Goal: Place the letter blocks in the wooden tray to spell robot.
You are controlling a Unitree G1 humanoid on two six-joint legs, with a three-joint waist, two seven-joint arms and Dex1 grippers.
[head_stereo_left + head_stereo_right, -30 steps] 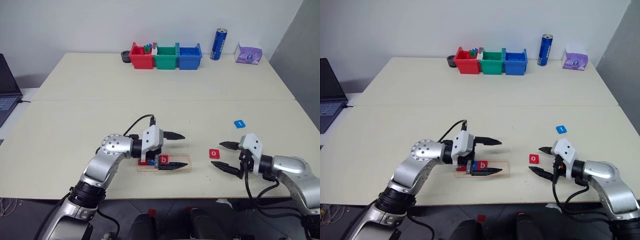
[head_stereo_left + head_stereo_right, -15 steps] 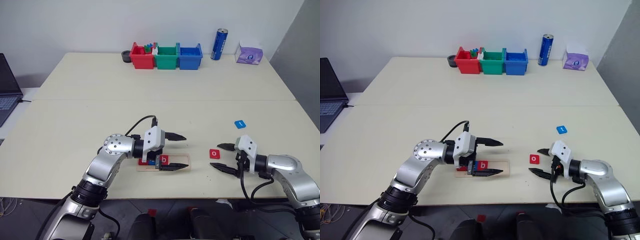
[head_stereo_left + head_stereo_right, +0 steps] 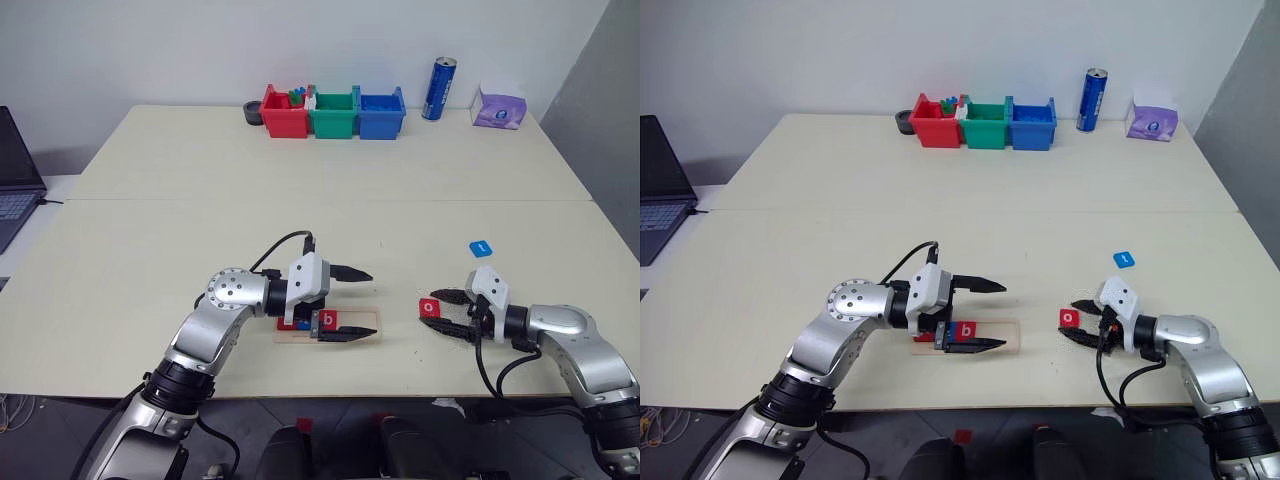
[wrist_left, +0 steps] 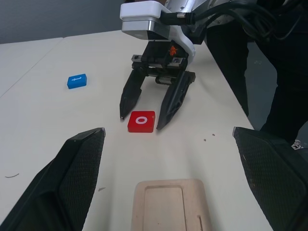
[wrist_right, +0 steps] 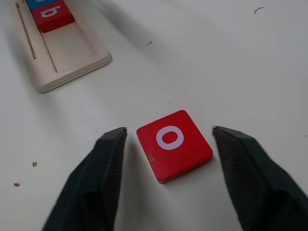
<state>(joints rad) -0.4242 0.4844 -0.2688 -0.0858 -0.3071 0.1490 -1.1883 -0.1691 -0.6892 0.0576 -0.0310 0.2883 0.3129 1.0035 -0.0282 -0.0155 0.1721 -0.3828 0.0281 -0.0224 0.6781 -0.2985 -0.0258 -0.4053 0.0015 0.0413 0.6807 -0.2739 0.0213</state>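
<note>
The wooden tray (image 5: 57, 53) holds a few blocks up to the red b block (image 5: 52, 17), while right of the tray the right claw (image 5: 168, 159) stands open astride the red o block (image 5: 173, 144), and the blue block (image 3: 480, 247) waits on the bench (image 3: 300, 190) beyond that.

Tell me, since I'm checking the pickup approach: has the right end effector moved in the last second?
Yes. The right end effector has come forward to the red o tile, which has stayed put; its fingers now flank the tile and have narrowed.

coloured bins (image 3: 333, 113), blue can (image 3: 437, 88), tissue pack (image 3: 497, 107), laptop (image 3: 15, 180)
</note>
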